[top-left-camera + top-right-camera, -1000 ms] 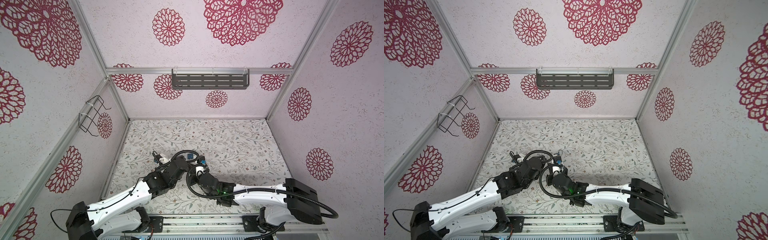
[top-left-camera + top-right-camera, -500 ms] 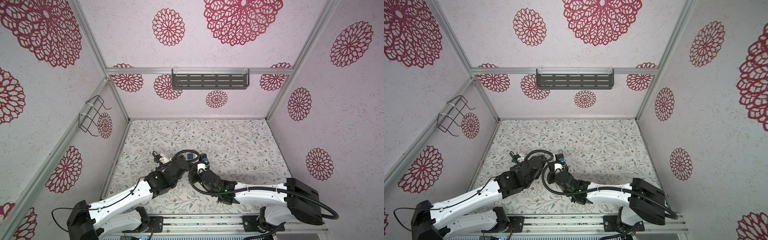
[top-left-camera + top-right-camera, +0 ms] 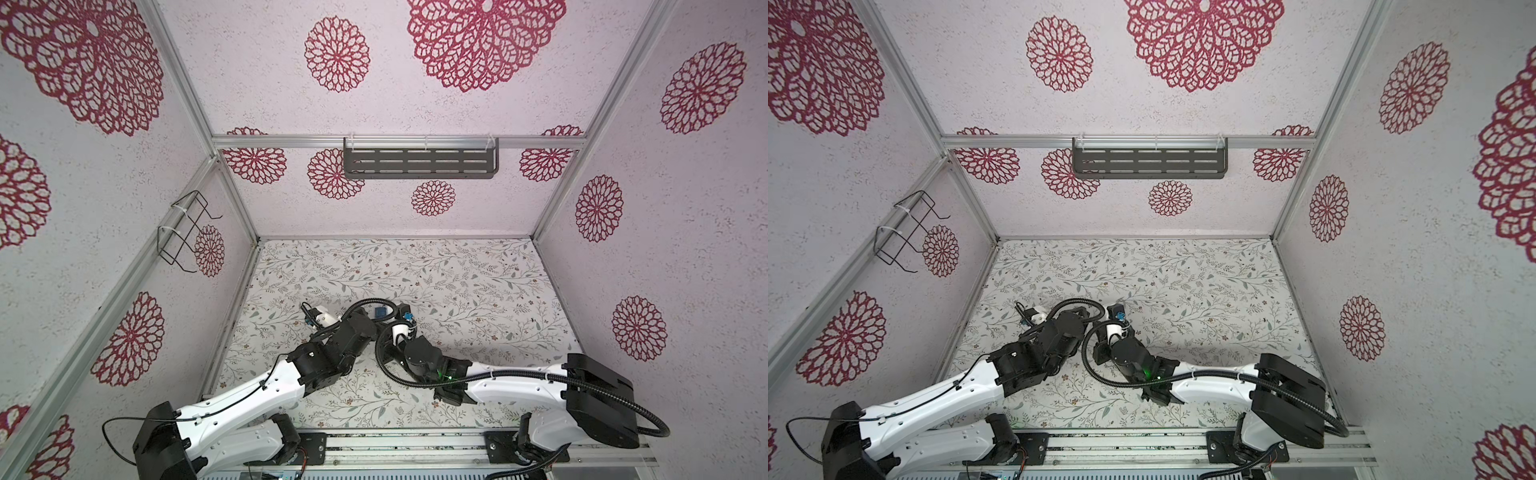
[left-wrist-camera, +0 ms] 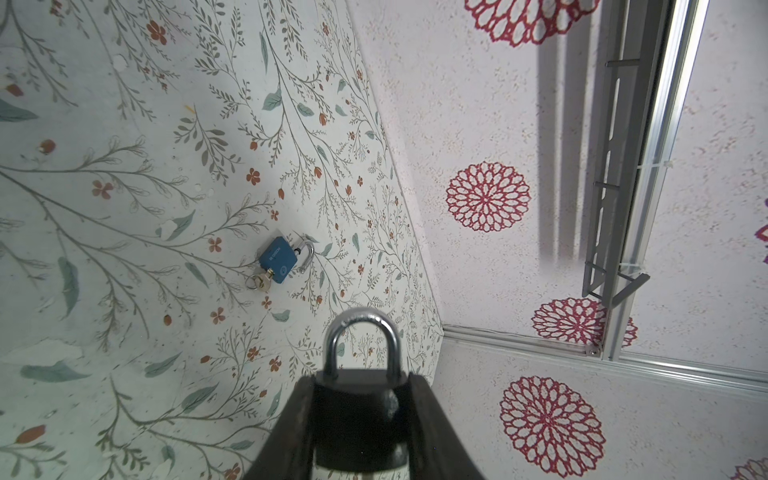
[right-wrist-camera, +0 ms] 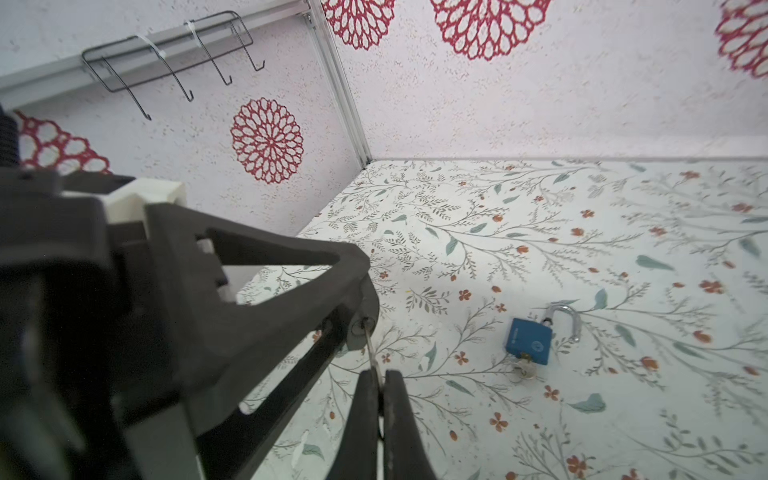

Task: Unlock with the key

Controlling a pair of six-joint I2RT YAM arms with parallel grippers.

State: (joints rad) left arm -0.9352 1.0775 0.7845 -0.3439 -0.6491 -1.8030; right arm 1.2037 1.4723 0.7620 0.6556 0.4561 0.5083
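A black padlock (image 4: 357, 415) with a silver shackle (image 4: 360, 328) sits between the fingers of my left gripper (image 4: 360, 380), which is shut on its body. The shackle is closed and points away from the wrist. In the right wrist view the padlock's underside (image 5: 360, 322) shows its keyhole. A thin silver key (image 5: 371, 345) runs from that keyhole into my right gripper (image 5: 379, 376), which is shut on the key's head. In both top views the left arm (image 3: 353, 332) and right arm (image 3: 419, 353) meet at the table's middle front, hiding the jaws.
A blue padlock (image 4: 277, 261) (image 5: 528, 340) (image 3: 380, 311) lies on the floral table just beyond the grippers, shackle swung open and its own key in it. A grey slotted shelf (image 3: 419, 163) hangs on the back wall, a wire rack (image 3: 183, 232) on the left wall.
The right wrist has shifted slightly towards the back of the table, staying against the left gripper. The left arm has stayed put. Both grips are unchanged.
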